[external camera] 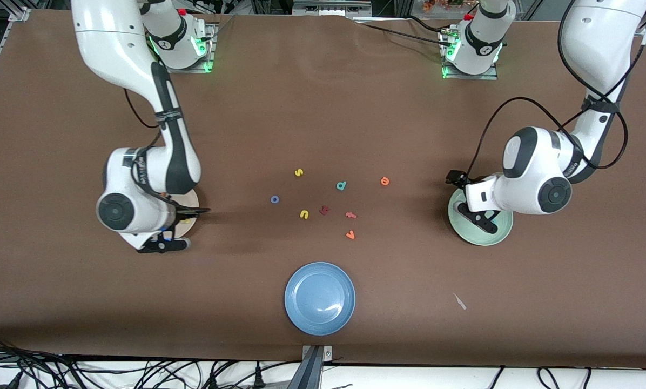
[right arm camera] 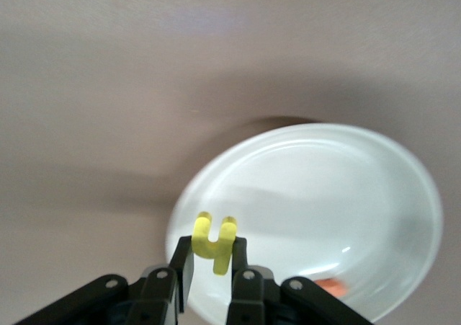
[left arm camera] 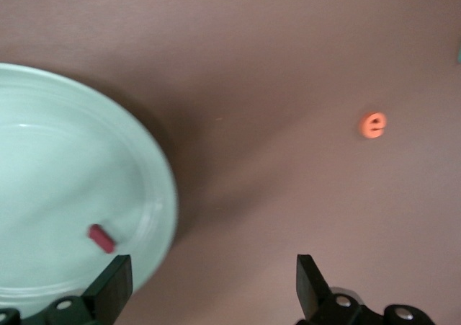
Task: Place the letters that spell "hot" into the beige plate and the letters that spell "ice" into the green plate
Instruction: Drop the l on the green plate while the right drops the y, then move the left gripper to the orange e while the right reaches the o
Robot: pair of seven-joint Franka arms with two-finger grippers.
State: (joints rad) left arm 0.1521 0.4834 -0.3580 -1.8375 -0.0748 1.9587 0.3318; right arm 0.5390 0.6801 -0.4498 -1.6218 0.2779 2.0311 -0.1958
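Going across the front view from the right arm's end: right gripper (right arm camera: 211,274) hangs over the beige plate (external camera: 192,201), fingers (right arm camera: 182,267) clamped on the yellow "h" (right arm camera: 214,243). In the right wrist view the letter is pinched across its width, long axis running straight out from the fingertips, two prongs pointing away from the gripper. There's an orange bit (right arm camera: 330,286) already lying in the plate near the rim, prob the "t" but can't read its shape.

Mid counter (external camera: 323,108) is the loose pile: blue "o" (external camera: 274,199) closest to the right arm's end, then yellow "s" (external camera: 298,173) and yellow "u" (external camera: 304,214), chunky dark red letter (external camera: 324,210), teal "d" (external camera: 342,186), salmon "t" (external camera: 350,215) w/ another orange letter (external camera: 350,235) nearer the camera. Blue plate (external camera: 320,297) sits nearest the camera.

Orange "e" (external camera: 385,181) lies flat btw the pile and the green plate (external camera: 500,233), well apart from its rim.

Left gripper (left arm camera: 212,292) hangs over the green plate's edge, fingers (left arm camera: 112,289) spread wide, nothing in them. Dark red "i" (left arm camera: 101,238) lies flat in the plate near the rim, its long axis on a diagonal in the left wrist view.
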